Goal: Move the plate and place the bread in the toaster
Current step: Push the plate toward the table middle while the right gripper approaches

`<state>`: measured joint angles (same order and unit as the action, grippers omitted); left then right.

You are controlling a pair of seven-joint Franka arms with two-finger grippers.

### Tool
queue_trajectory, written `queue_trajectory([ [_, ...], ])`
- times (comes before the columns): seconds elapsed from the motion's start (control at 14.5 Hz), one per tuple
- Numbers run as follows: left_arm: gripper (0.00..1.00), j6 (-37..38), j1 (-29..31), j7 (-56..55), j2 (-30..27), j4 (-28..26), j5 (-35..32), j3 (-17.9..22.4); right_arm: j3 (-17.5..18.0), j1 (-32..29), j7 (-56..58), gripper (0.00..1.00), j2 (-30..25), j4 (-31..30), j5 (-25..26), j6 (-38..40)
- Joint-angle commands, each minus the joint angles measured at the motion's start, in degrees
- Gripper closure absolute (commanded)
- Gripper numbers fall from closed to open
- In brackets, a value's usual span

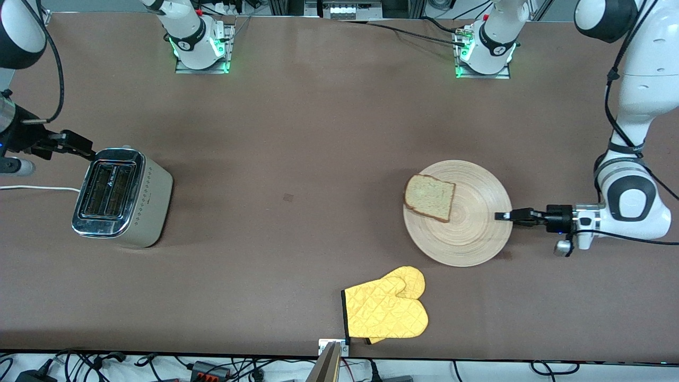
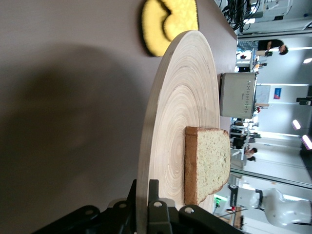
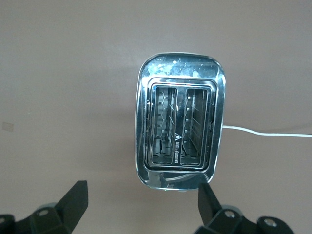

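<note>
Where the left arm reaches in low from its end of the table, the left gripper [image 1: 501,216] is clamped tight on the rim of the plate [image 1: 467,233], its fingers [image 2: 155,214] pinching the edge on the side toward the left arm's end; the plate is round, shallow, light tan wood with concentric ring grooves; in the left wrist view its rim [image 2: 148,141] shows as a thin pale edge; the bread [image 1: 429,197] is one squarish slice, light brown crumb with a darker crust, lying flat on the plate at the edge toward the right arm's end and overhanging the rim slightly, well apart from the left gripper's fingertips; a yellow quilted oven mitt [image 1: 386,310] lies on the brown table [image 1: 297,132], nearer to the front camera than the plate and just clear of it; the toaster [image 1: 123,197] stands at the right arm's end, chrome top, beige sides with a row of small dots, two slots with nothing in them, white cord [image 1: 37,188] trailing off toward the table's end; the right gripper [image 3: 141,204] hangs over the toaster, fingers spread wide, holding nothing.
</note>
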<state>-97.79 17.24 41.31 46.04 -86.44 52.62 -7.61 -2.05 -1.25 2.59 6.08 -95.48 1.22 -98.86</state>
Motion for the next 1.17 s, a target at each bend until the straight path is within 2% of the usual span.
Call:
queue_trajectory([
  [0.0, 0.99, -6.76, 0.43, -0.35, -1.57, -3.37, 2.22, -6.16, 0.20, -0.06, 0.14, 0.00, 2.96, 0.47, 0.01, -0.10],
  [0.28, 0.99, -20.74, 0.34, -0.35, -1.66, -8.65, 6.18, -15.92, 0.20, 3.53, -0.65, 0.00, 7.53, 0.65, -5.42, -2.47],
  [0.41, 0.99, -26.72, -0.62, -0.26, -1.39, -11.10, 6.18, -19.53, 0.20, 6.95, -0.74, 0.00, 9.64, 0.65, -5.96, -5.45],
  [0.55, 0.99, -31.74, -2.03, 0.17, -1.48, -13.31, 6.27, -21.73, 0.20, 9.77, -3.09, 0.00, 11.66, 0.65, -6.14, -8.17],
  [0.69, 0.99, -32.11, -2.29, 0.96, -1.22, -15.32, 6.27, -23.76, 0.20, 11.53, -5.31, 0.00, 13.60, 0.65, -7.27, -10.72],
  [0.96, 1.00, -32.64, -2.99, 1.05, -1.39, -19.99, 6.27, -24.99, 0.20, 11.80, -5.05, 0.00, 17.90, 0.73, -17.28, -13.37],
  [1.1, 0.99, -36.74, -3.61, 0.97, -1.57, -21.66, 6.36, -26.04, 0.29, 11.89, -5.13, 0.00, 19.31, 0.73, -19.05, -14.86],
])
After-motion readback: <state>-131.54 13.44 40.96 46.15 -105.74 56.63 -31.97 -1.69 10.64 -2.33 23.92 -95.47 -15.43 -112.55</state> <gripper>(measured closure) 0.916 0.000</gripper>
